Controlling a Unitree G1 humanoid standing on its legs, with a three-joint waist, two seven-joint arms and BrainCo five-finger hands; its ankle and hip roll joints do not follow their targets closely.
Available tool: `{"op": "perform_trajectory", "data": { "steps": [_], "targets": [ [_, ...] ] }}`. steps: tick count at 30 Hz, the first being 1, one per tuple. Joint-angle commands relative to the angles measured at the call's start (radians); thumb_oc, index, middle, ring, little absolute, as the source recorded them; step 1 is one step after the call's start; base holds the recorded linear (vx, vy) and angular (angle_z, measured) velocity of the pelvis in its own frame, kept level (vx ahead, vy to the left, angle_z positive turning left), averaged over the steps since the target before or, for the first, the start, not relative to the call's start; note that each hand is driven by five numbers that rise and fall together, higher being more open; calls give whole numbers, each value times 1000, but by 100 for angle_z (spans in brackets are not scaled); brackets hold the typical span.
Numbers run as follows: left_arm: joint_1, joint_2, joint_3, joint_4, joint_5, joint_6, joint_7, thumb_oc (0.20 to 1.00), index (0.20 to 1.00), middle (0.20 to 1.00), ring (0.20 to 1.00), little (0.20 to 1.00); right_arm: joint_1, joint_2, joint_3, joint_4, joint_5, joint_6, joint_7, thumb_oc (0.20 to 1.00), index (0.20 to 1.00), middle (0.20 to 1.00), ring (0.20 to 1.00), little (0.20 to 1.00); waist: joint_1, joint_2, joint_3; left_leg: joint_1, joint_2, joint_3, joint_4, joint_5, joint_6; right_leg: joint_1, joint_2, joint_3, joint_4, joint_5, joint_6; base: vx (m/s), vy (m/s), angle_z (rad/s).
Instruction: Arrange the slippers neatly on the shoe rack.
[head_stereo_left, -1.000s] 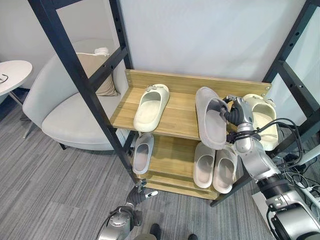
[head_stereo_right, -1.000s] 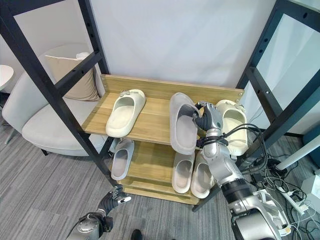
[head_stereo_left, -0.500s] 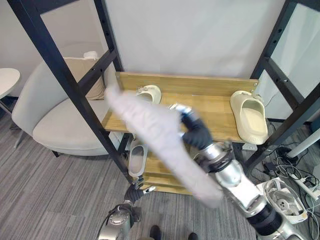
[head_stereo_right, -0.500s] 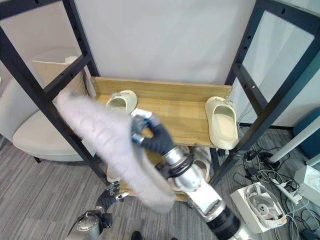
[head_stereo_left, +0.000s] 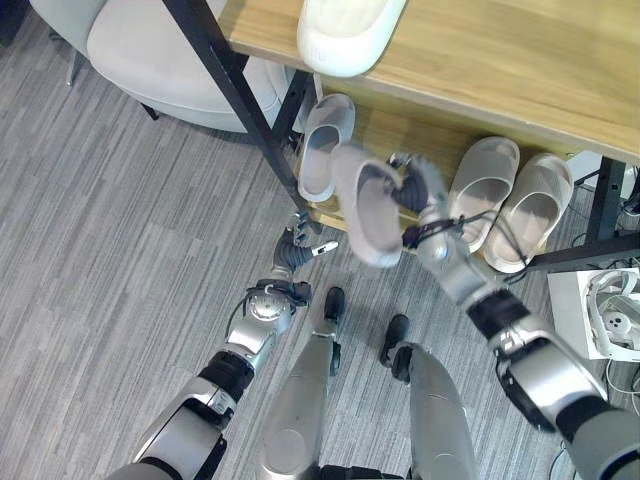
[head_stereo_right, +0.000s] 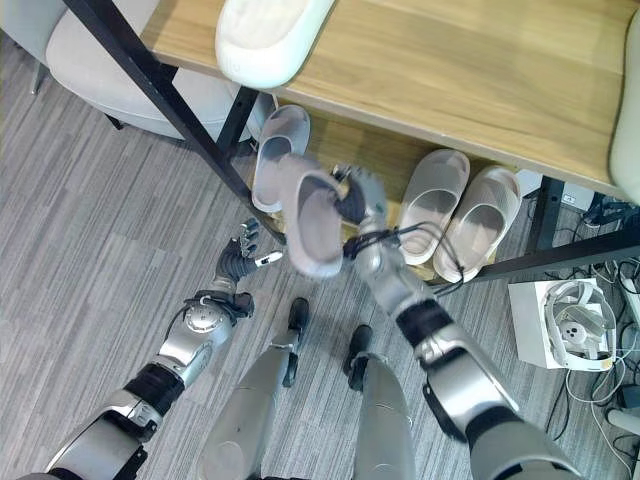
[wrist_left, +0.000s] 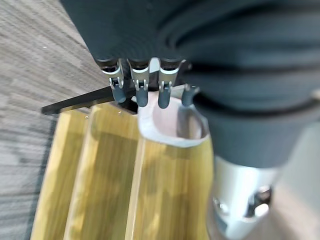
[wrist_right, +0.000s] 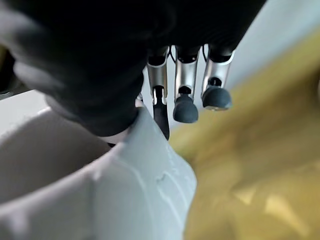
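My right hand (head_stereo_left: 422, 190) is shut on a grey slipper (head_stereo_left: 364, 206), held tilted in the air in front of the rack's lower shelf (head_stereo_left: 400, 128). In the right wrist view the slipper's strap (wrist_right: 100, 190) lies against the palm, with the fingers (wrist_right: 184, 107) past it. One grey slipper (head_stereo_left: 325, 145) lies at the left of that shelf and a grey pair (head_stereo_left: 505, 200) at its right. A cream slipper (head_stereo_left: 350, 35) overhangs the top shelf (head_stereo_left: 500, 70). My left hand (head_stereo_left: 291, 255) hangs open low by the rack's front left foot, fingers (wrist_left: 140, 95) pointing at the single slipper (wrist_left: 172, 122).
The rack's black slanted post (head_stereo_left: 240, 100) crosses in front of the lower shelf's left end. A pale armchair (head_stereo_left: 170, 40) stands left of the rack. A white device (head_stereo_left: 615, 325) and cables lie on the grey floor at the right. Another cream slipper (head_stereo_right: 630, 150) shows at the top shelf's right end.
The camera has tipped down toward the floor. My right hand has carried the grey slipper from the top shelf down and left, to in front of the lower shelf. The left hand stays low.
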Motion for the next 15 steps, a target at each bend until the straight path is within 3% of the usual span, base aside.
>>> {"op": "perform_trajectory", "data": {
  "steps": [1,5,15],
  "targets": [
    [45,-5,-5,-81,20,-62,11,1000,1000,1000,1000,1000,-14,-26,4,-110,-29,6,-112,200,200,200,200,200,21,-10,-70,6,25,-43,124,-170,2,99,-40,39,-93,5,120,4,22,15],
    [25,11,-17,-113,6,-60,1,1000,1000,1000,1000,1000,-158,-87,25,27,10,36,-135,200,200,200,200,200,37,-7,-50,-57,13,-59,153,-178,3,42,-43,29,-59,-13,116,2,20,15],
    [-66,-1,-33,-135,7,-55,41,1000,1000,1000,1000,1000,-261,-58,88,217,102,47,-147,200,200,200,200,200,46,3,-26,-114,-11,-82,152,-174,5,-7,-51,5,-43,-25,114,1,-1,12]
  ]
}}
